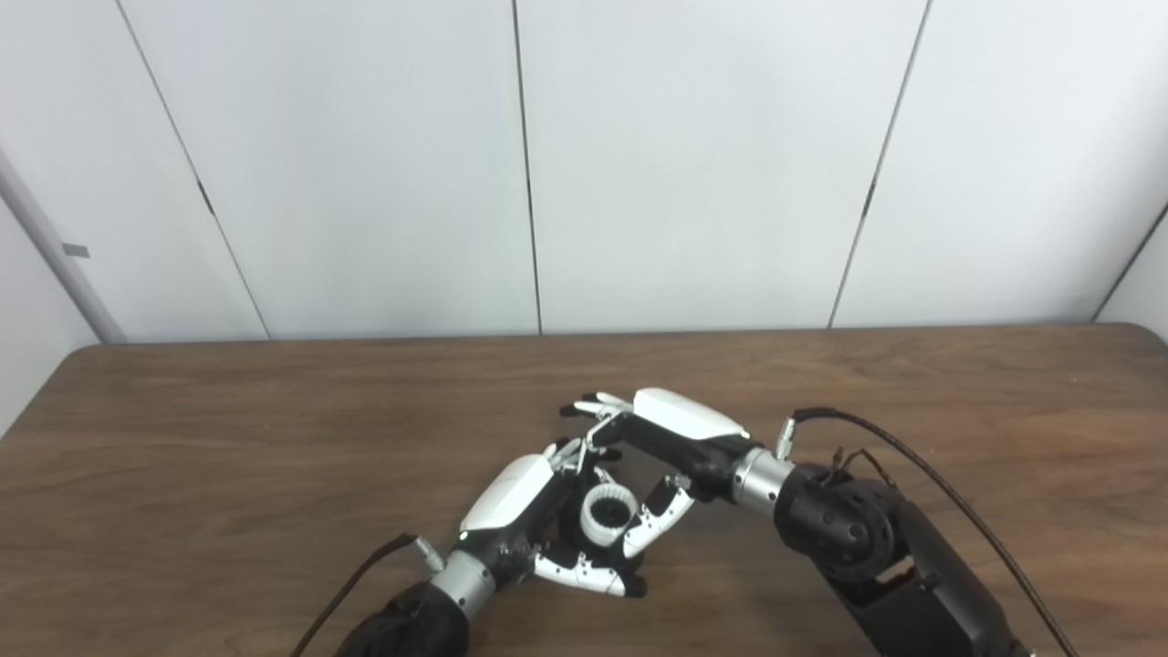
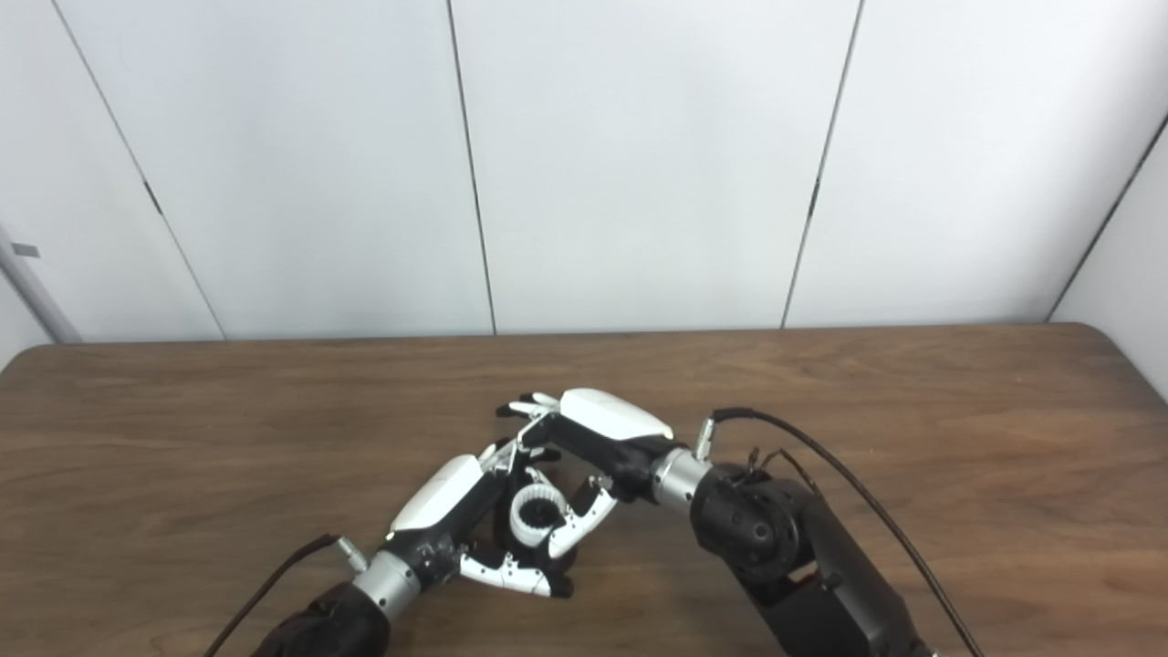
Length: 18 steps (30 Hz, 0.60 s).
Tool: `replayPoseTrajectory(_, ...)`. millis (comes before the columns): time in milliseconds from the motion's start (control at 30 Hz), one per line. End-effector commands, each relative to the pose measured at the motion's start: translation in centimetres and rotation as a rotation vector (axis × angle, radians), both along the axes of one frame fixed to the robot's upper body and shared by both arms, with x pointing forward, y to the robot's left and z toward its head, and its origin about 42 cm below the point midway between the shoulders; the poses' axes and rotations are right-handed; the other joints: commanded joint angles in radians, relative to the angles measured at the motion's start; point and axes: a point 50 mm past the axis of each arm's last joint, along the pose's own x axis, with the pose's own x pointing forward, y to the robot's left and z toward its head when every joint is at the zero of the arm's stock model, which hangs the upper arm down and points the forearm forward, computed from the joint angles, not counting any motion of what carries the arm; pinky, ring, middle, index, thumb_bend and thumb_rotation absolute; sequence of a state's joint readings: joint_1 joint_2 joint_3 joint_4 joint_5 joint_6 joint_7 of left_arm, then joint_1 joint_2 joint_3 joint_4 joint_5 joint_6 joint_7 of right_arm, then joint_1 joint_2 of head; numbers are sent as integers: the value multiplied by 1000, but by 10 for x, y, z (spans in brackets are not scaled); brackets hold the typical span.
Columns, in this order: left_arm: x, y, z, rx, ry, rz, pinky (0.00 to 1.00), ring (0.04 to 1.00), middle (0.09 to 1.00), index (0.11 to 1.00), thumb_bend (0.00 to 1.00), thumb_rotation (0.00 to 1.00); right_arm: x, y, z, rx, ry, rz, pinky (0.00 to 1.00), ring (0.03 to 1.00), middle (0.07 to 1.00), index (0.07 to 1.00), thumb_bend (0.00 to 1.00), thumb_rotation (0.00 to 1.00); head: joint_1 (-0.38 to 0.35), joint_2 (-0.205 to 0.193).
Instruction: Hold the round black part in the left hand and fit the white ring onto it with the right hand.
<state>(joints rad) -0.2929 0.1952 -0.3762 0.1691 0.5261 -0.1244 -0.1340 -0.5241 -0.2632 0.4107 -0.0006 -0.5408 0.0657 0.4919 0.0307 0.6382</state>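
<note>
My left hand (image 1: 520, 511) is low over the table's front middle, cupped part open around the round black part (image 1: 577, 529), which is mostly hidden by its fingers. The white ring (image 1: 607, 516), ribbed inside, sits on top of the black part with its opening facing up. My right hand (image 1: 662, 456) reaches in from the right. Its thumb (image 1: 659, 518) presses the ring's right side and a bent finger (image 1: 593, 449) comes down at the ring's far side, so the hand is pinched on the ring. Its other fingers (image 1: 598, 403) point left, straight and free.
The brown wooden table (image 1: 228, 438) spreads to both sides of the hands. A black cable (image 1: 922, 474) loops off the right forearm above the tabletop, and another cable (image 1: 356, 584) trails from the left wrist. White wall panels stand behind the far edge.
</note>
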Motion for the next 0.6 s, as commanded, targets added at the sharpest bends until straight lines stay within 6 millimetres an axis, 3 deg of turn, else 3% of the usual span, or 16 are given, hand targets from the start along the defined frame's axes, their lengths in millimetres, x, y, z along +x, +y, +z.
replayPoseTrajectory(0, -1, -13, 3, 2, -1, -37, 1000, 1000, 912, 480, 516, 46, 2, 10, 17, 30, -56, 20, 973, 1000, 952, 478, 518, 125, 2, 1)
replayPoseTrajectory(567, 0, -11, 3, 11, 9, -33, 1000, 1000, 923, 480, 516, 46, 5, 12, 16, 38, -63, 10, 953, 1000, 972, 484, 523, 139, -3, -3)
